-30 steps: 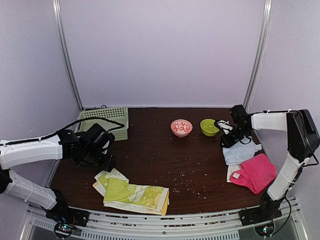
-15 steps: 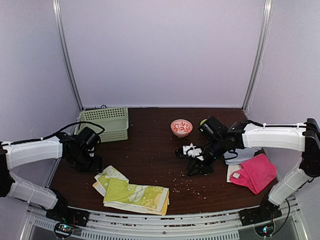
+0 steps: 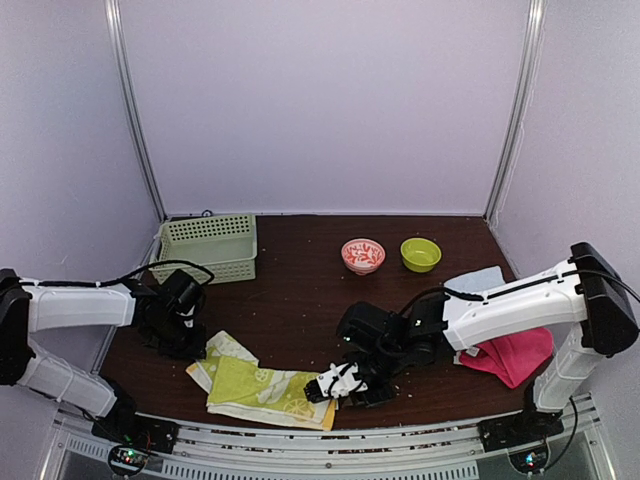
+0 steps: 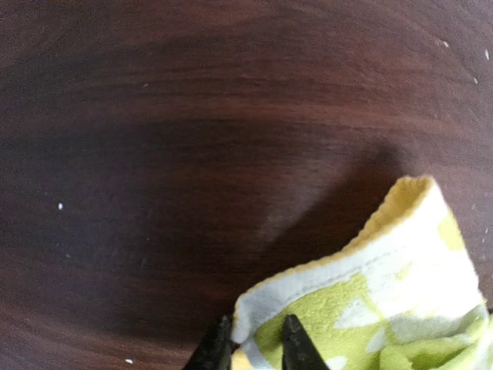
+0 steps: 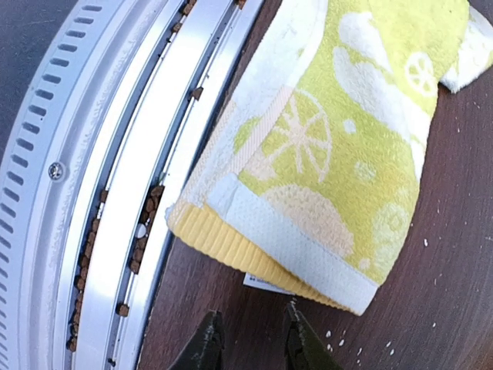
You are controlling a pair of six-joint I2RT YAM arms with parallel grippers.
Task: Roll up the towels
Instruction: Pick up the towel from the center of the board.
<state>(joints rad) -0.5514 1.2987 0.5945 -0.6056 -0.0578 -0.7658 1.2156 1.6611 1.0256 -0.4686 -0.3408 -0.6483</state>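
Soft, limp yellow towel (image 3: 265, 388): left fingers (image 4: 219, 351) straddled its 10 o'clock corner, grip unclear; right fingers (image 5: 206, 343) stood apart, empty.

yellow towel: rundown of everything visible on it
Yellow towel: soft terry, lime-yellow with pale lemon prints and white borders, folded in layers, flat on the table near its front edge, left of centre. A white tag peeks from under its right end. Left claw straddles its far-left corner; right claw, open, sits just short of the right end.
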